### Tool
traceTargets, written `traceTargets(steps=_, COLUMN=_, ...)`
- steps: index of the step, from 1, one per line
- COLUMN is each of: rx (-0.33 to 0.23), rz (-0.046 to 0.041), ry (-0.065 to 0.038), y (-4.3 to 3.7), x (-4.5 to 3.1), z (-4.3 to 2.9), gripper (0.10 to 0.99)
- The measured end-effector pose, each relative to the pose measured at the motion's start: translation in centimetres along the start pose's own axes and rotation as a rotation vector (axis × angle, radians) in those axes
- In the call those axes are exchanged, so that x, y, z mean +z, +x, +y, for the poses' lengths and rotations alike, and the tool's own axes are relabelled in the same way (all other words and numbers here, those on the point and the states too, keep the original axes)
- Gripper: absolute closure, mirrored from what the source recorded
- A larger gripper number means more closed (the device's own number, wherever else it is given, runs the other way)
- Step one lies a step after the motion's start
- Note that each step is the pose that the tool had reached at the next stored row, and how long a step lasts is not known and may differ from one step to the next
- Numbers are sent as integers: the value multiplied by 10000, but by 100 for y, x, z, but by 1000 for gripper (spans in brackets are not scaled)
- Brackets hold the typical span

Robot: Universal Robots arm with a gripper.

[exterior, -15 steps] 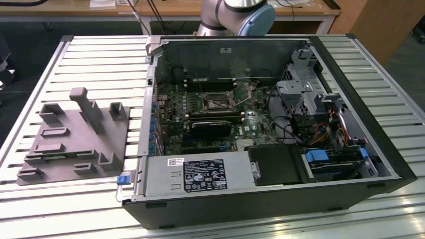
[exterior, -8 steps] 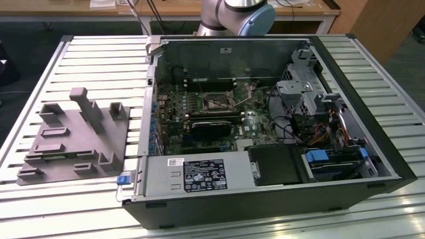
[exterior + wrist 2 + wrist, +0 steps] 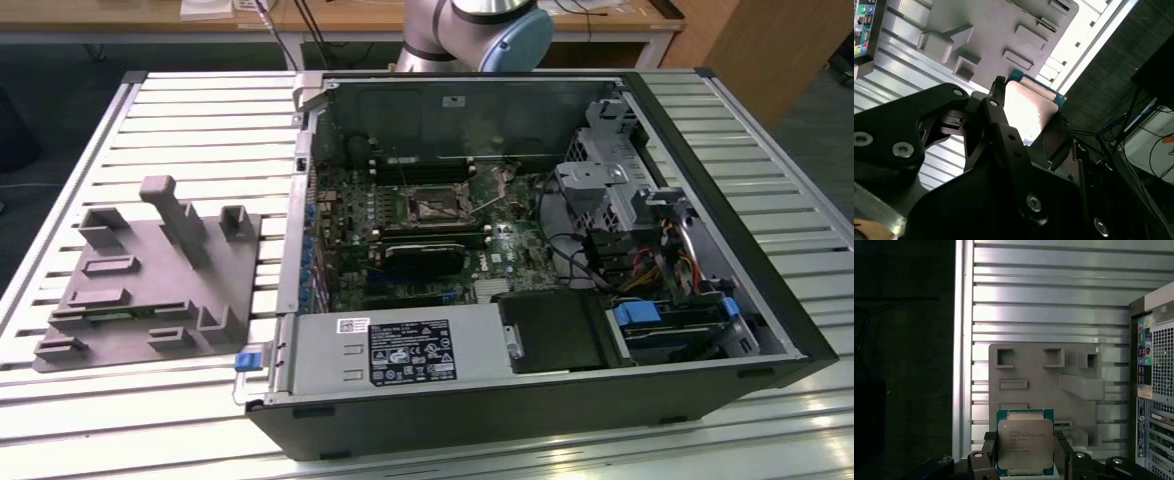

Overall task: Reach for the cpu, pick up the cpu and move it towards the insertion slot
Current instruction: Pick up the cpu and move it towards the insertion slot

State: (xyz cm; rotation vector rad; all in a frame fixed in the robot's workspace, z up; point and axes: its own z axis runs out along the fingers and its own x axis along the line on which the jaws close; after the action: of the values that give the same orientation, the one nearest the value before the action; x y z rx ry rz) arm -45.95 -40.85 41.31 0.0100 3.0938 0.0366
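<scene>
Now, on the slatted tabletop the open computer case stands just beside the grey tray, and the insertion slot lies inside that case, well apart from the tray. Your fingers are clamped on the cpu, held clear above the tray; carry it level, I'd judge, with an even grip

In the first wrist view the cpu is showing a silver-grey top and teal-green rim, the gripper is showing black, the tray plain grey, and the table silver, striped with parallel slats. In the exterior view the black case is framing a green board, the insertion slot is glinting metal round a dark centre, and a blue tab is standing out at the case's eight o'clock.
</scene>
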Motion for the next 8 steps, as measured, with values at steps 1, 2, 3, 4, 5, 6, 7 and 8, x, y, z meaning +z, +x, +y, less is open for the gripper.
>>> traceTargets(steps=1, rx=0, rz=0, ry=0, y=0, x=0, z=0, gripper=549)
traceTargets(steps=2, rx=0, rz=0, ry=0, y=0, x=-1, z=0, gripper=549)
traceTargets(steps=3, rx=0, rz=3, ry=2, y=-2, x=-3, z=1, gripper=549)
traceTargets(steps=4, rx=1, rz=5, ry=3, y=-8, x=-4, z=1, gripper=549)
traceTargets(steps=5, rx=0, rz=4, ry=2, y=-18, x=-2, z=1, gripper=549)
traceTargets(steps=6, rx=0, rz=1, ry=0, y=-29, x=0, z=0, gripper=549)
traceTargets(steps=7, rx=0, rz=2, ry=1, y=-41, x=0, z=0, gripper=549)
traceTargets(steps=8, rx=0, rz=3, ry=1, y=-57, x=0, z=1, gripper=549)
